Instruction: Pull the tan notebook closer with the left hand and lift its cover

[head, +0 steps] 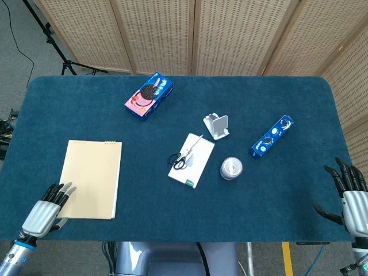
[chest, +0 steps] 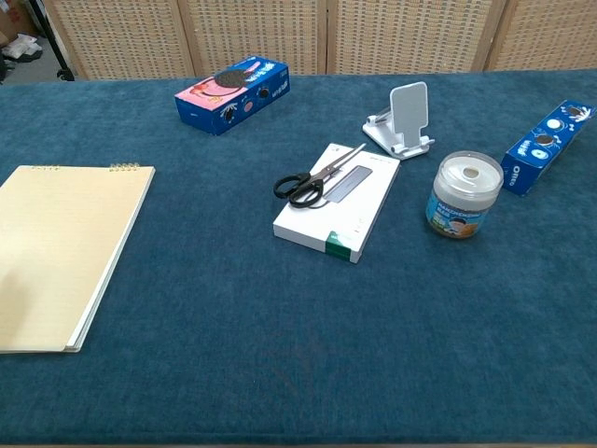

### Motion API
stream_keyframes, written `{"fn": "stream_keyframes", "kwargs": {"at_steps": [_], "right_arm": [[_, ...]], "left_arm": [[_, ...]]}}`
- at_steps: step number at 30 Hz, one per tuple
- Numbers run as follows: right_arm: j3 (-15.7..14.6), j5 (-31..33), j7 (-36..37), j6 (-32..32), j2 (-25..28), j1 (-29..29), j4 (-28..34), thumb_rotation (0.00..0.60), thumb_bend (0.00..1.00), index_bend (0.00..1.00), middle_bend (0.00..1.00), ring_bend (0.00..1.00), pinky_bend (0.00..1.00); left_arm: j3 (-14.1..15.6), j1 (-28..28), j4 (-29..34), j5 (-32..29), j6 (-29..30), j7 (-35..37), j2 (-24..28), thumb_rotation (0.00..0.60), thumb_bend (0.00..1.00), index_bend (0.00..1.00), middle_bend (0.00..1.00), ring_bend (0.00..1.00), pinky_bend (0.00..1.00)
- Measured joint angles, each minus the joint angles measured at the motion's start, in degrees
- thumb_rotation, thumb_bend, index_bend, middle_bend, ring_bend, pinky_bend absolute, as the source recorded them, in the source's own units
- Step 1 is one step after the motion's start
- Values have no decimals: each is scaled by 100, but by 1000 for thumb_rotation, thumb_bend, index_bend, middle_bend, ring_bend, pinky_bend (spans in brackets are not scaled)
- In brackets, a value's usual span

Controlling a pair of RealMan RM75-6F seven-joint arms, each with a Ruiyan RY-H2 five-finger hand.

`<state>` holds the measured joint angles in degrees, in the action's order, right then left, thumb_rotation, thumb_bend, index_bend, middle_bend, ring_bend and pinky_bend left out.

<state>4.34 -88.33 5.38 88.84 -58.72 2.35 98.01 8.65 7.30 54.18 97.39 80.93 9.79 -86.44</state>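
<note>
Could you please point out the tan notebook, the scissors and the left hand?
tan notebook [head: 92, 178], head view, middle of its closed cover.
scissors [chest: 300, 188], chest view, black handle loops.
left hand [head: 45, 210], head view, back of the hand.

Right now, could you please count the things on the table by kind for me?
Notebook: 1
Cookie boxes: 2
White box: 1
Scissors: 1
Phone stand: 1
Jar: 1
Total: 7

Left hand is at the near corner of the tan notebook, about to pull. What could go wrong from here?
The left hand touches only the tan notebook at its near-left corner, so a pull may pivot it rather than slide it. It already lies close to the table edge and could overhang. The cover lies flat, so the fingers may miss its edge.
</note>
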Motion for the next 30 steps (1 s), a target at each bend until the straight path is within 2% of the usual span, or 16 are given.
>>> {"fn": "stream_keyframes", "kwargs": {"at_steps": [7,13,18,30], "right_arm": [[-8,-15,0,-2,2,0,5,600,234,129,0,0,0],[-4,-11,30,1,12,0,5,600,234,129,0,0,0],[-10,-22,34,3,15,-2,6,600,234,129,0,0,0],[-9,-17,31,0,18,-2,14,600,234,129,0,0,0]], "left_arm": [[-14,8,-39,-63,-81,-25,-29,600,312,156,0,0,0],[-13,26,-62,-97,-138,-30,-49,600,366,231,0,0,0],[-4,28,-66,-99,-137,-21,-51,600,378,259,0,0,0],[4,33,-104,-101,-126,-5,-75,600,477,330,0,0,0]]}}
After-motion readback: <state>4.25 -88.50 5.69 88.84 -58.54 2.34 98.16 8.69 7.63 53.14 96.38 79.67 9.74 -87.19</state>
